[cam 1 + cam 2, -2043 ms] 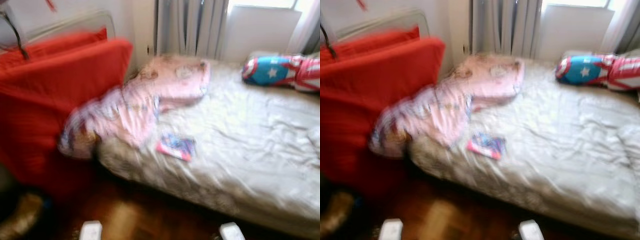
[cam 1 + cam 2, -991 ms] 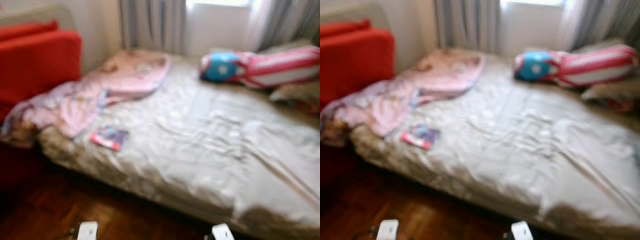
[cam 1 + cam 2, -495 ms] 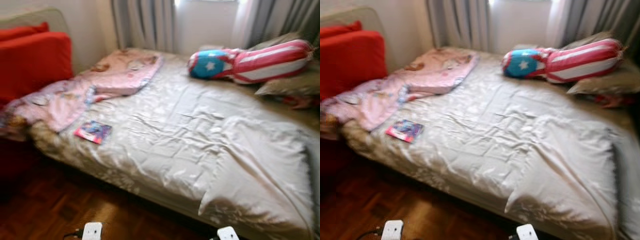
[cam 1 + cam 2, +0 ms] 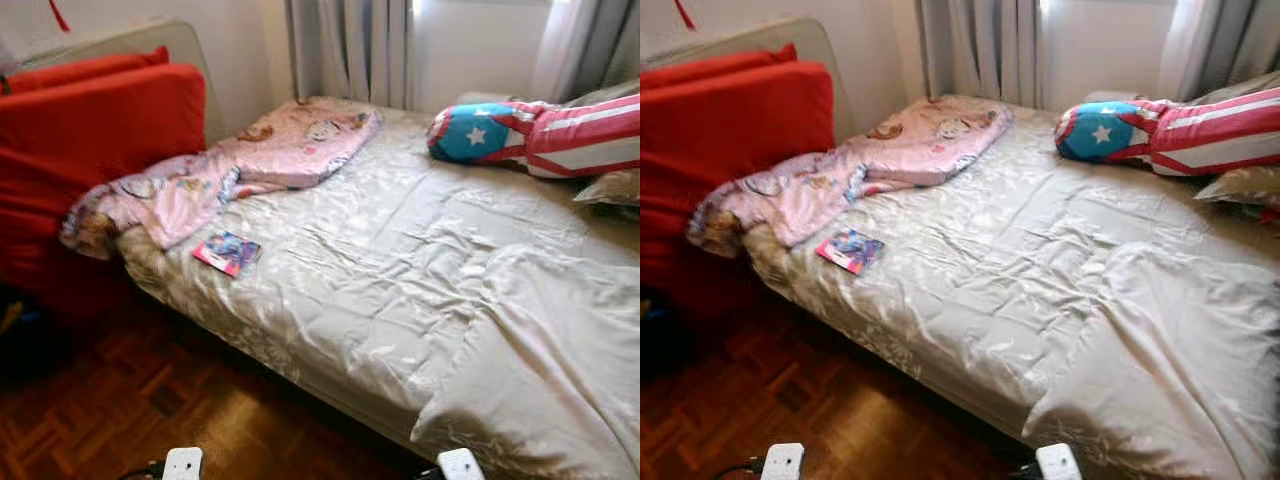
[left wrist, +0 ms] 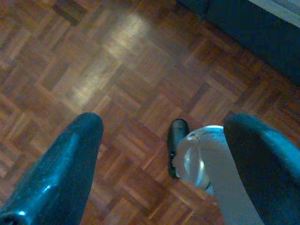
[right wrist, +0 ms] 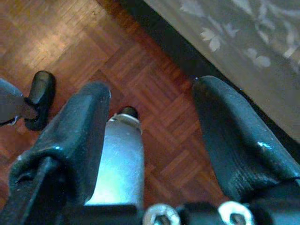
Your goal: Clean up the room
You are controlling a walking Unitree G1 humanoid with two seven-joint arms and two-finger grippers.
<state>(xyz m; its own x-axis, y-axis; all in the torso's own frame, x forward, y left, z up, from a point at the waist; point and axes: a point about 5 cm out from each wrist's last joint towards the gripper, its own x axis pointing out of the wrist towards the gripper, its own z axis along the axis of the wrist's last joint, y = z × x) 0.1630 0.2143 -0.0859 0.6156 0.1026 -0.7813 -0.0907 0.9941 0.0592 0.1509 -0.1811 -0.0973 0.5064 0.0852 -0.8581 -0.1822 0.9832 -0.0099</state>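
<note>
Both grippers hang over the floor, jaws wide open, empty. Cleanup not begun: booklet [image 4: 226, 252] and pink blanket [image 4: 230, 170] remain on the bed [image 4: 400, 270]

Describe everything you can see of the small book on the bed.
The book is small, thin and flat, with a glossy-looking cover in pink, blue and purple; its picture is too small to read. It lies closed and slightly askew on the sheet, near the bed's front edge. The pink blanket lies just behind it, apparently not touching it.
</note>
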